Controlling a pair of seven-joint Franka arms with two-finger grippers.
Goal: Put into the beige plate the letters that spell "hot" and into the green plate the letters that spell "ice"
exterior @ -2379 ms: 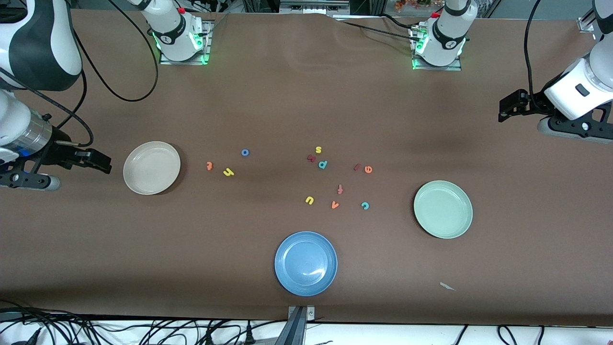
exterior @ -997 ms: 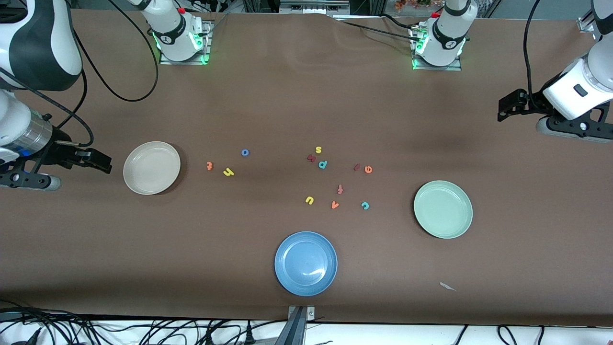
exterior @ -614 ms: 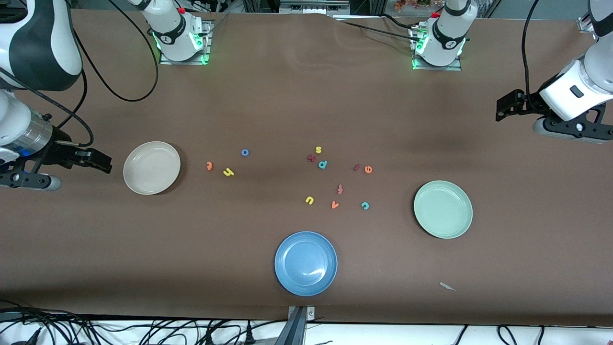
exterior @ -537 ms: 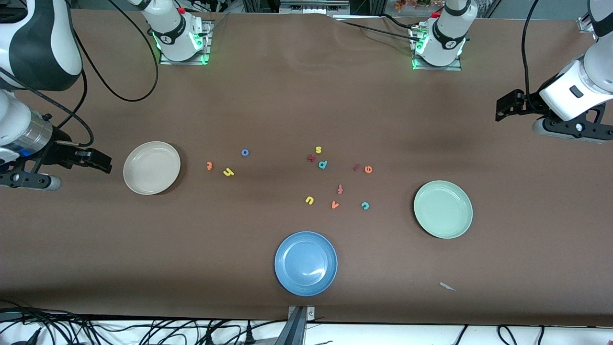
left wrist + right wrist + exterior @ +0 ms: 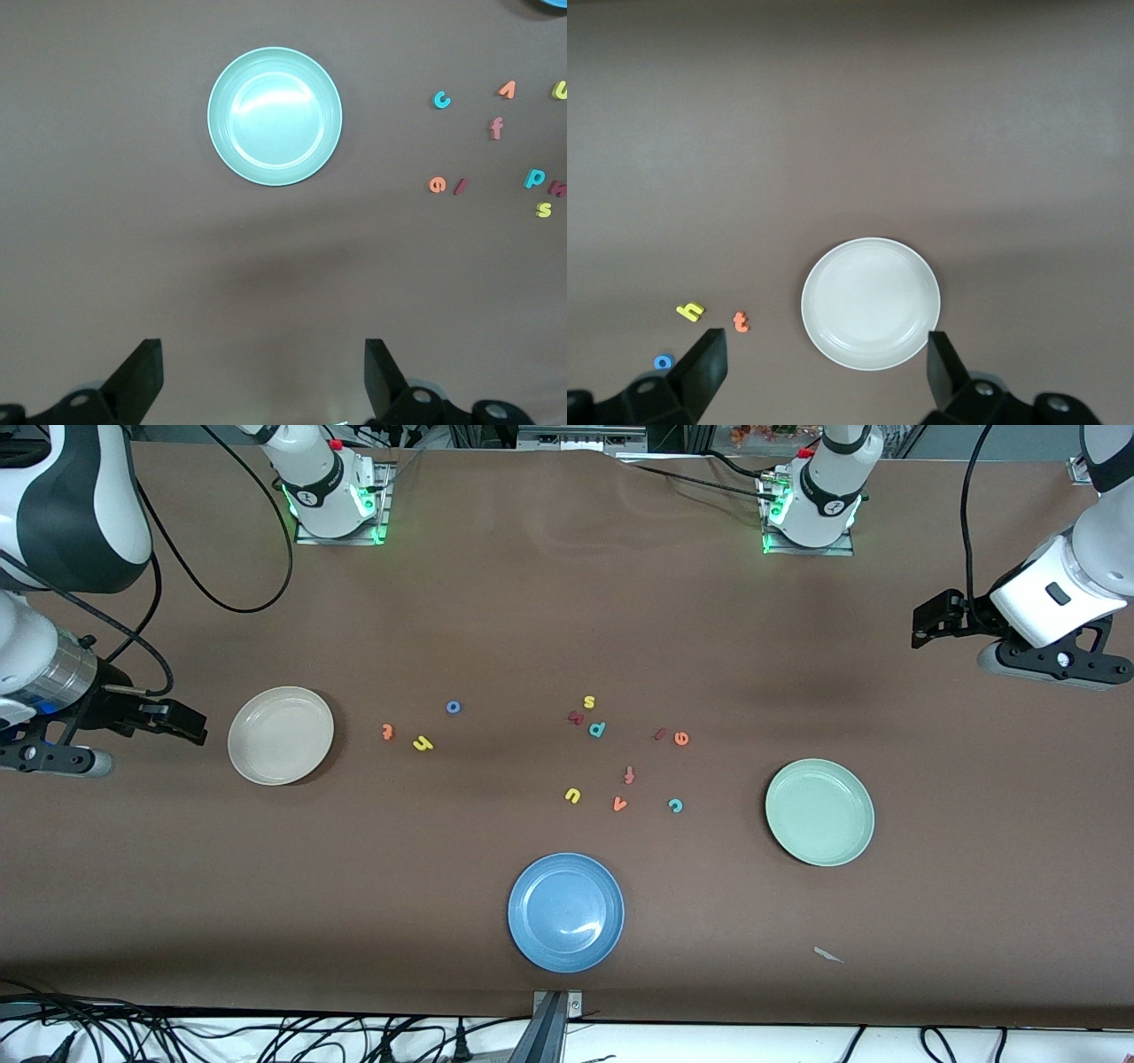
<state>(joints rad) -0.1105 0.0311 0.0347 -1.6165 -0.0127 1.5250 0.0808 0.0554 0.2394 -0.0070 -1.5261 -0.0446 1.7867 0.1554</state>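
The beige plate (image 5: 281, 735) (image 5: 870, 303) lies toward the right arm's end, with the orange "t" (image 5: 387, 732) (image 5: 741, 321), yellow "h" (image 5: 423, 743) (image 5: 690, 311) and blue "o" (image 5: 453, 707) (image 5: 664, 361) beside it. The green plate (image 5: 819, 812) (image 5: 275, 116) lies toward the left arm's end. Near it are the dark red "i" (image 5: 659, 733) (image 5: 460, 186), orange "e" (image 5: 680, 738) (image 5: 437, 184) and teal "c" (image 5: 675, 805) (image 5: 441, 99). My right gripper (image 5: 190, 726) (image 5: 824, 367) hangs open and empty beside the beige plate. My left gripper (image 5: 926, 622) (image 5: 261, 372) hovers open and empty over bare table.
A blue plate (image 5: 565, 911) sits near the table's front edge. Other loose letters lie mid-table: yellow "s" (image 5: 588, 701), a curved dark red letter (image 5: 576, 717), teal "p" (image 5: 597, 729), orange "f" (image 5: 629, 774), yellow "u" (image 5: 572, 795), orange "v" (image 5: 619, 804).
My left arm has drifted slightly toward the middle of the table and the robots' bases. The right arm, the letters and the plates have not moved.
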